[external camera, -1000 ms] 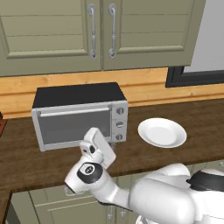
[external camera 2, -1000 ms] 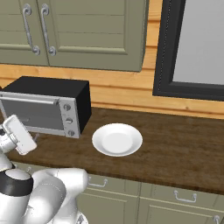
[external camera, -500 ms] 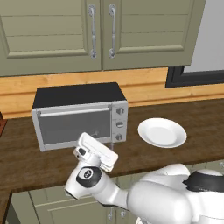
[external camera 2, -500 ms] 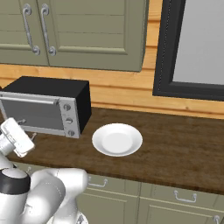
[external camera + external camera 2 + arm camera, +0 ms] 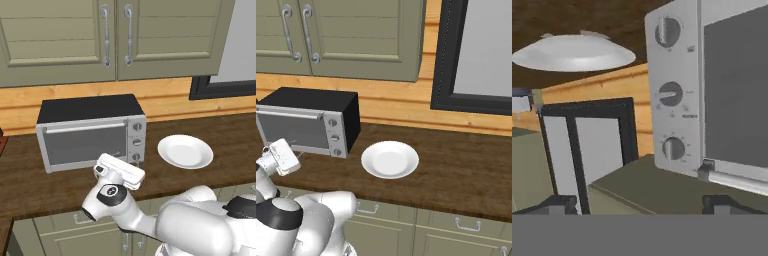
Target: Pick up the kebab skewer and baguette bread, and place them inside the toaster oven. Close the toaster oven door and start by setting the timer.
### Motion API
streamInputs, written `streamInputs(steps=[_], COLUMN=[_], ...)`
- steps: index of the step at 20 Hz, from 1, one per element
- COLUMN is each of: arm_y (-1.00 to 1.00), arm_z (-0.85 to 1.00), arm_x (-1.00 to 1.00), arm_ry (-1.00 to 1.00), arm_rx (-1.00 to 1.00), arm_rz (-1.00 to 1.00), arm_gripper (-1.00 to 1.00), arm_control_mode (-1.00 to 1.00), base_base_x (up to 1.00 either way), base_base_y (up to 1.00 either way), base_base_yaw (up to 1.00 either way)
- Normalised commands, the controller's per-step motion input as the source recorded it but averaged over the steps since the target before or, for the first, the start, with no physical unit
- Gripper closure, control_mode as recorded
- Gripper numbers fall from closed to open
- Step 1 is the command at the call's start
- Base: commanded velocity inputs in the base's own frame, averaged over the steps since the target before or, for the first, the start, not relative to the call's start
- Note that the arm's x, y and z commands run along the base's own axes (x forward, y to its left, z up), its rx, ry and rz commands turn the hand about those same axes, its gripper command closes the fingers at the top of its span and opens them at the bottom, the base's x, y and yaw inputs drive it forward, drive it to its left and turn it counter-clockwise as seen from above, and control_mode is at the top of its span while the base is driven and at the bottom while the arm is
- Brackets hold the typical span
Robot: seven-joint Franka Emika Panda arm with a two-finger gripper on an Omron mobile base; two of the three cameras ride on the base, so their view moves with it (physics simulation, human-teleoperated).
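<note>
Wooden counter (image 5: 30,175), toaster oven (image 5: 90,132), plate (image 5: 185,151)

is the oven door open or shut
Shut. The door sits flush in the oven front, handle bar along its top edge, in both base views.

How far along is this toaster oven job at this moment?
Looks nearly done: the white plate is bare and the toaster oven door is shut; the food cannot be seen through the glass. In hand: the open, empty gripper faces the knobs. Left: setting the timer.
</note>
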Motion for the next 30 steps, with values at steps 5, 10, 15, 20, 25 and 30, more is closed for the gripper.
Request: streamInputs(steps=[5, 10, 15, 20, 25, 30], arm_y=[-0.49, -0.54, -0.29, -0.41, -0.64, -0.4], arm_z=[-0.39, -0.7, -0.12, 0.0, -0.2, -0.4], arm_x=[0.0, 0.0, 0.29, 0.35, 0.11, 0.0], arm_ry=[0.19, 0.09, 0.24, 0.25, 0.1, 0.0], arm_rx=[-0.26, -0.12, 0.02, 0.01, 0.0, 0.0], arm_rz=[-0.01, 0.02, 0.0, 0.0, 0.03, 0.04], arm_gripper=[-1.0, -1.0, -1.0, -1.0, -1.0, -1.0], arm_control_mode=[-1.0, -1.0, -1.0, -1.0, -1.0, -1.0], base_base_x=[0.0, 0.0, 0.0, 0.0, 0.0, 0.0], base_base_y=[0.0, 0.0, 0.0, 0.0, 0.0, 0.0], base_base_yaw=[0.0, 0.0, 0.0, 0.0, 0.0, 0.0])
